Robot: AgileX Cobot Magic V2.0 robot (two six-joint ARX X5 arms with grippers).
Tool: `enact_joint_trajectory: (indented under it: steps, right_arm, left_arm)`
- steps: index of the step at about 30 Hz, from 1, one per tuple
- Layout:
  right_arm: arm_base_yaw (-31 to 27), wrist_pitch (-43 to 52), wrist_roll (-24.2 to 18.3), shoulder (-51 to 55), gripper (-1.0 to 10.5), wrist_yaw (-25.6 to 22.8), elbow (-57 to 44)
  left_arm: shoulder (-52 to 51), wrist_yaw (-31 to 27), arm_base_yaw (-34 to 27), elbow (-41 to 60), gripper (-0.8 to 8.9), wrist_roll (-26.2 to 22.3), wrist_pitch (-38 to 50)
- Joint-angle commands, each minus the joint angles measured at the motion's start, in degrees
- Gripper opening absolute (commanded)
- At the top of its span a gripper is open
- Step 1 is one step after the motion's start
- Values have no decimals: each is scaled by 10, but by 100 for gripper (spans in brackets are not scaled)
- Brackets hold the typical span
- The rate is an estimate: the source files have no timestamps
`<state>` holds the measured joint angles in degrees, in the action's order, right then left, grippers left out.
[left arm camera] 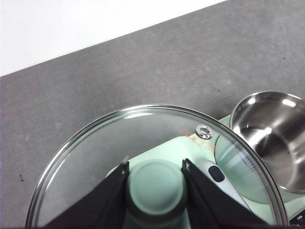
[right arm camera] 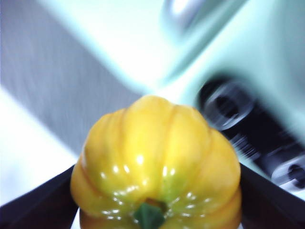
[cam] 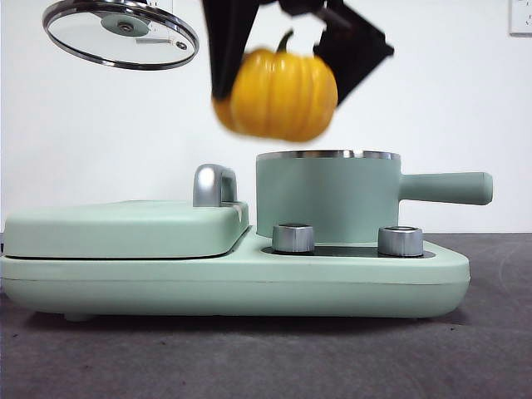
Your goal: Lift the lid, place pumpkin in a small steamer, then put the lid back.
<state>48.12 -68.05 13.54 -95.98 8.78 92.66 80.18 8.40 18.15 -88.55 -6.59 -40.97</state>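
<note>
The glass lid (cam: 120, 33) with its steel rim hangs high at the upper left, tilted with its right side lower. My left gripper (left arm camera: 156, 183) is shut on the lid's mint-green knob (left arm camera: 156, 188). The yellow-orange pumpkin (cam: 278, 96) hangs in the air just above and left of the small steamer (cam: 327, 195), blurred by motion. My right gripper (cam: 283, 79) is shut on the pumpkin (right arm camera: 157, 167), a black jaw on each side. The steamer stands uncovered on the appliance, and its bare steel inside (left arm camera: 269, 136) shows in the left wrist view. Its long handle (cam: 445, 188) points right.
The steamer sits on a wide mint-green cooker base (cam: 233, 283) with two silver dials (cam: 293, 238) in front. A flat hinged cover (cam: 125, 226) with a silver handle (cam: 212, 184) fills the base's left half. Dark grey tabletop (cam: 249, 357) lies all around.
</note>
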Motion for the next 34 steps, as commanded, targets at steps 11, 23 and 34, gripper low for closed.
enact_joint_trajectory:
  steps: [11,23,34]
  right_arm:
    - [-136,-44,-67,-124,357,-2,189]
    - [-192,-49,-84,-235,357,0,244]
    - [-190,-39,-84,-282,357,-29,244]
  left_arm:
    - [-4,2,2,-18,112,11,13]
    - [-4,2,2,-17,112,15,13]
    - [-4,2,2,-17,112,17,13]
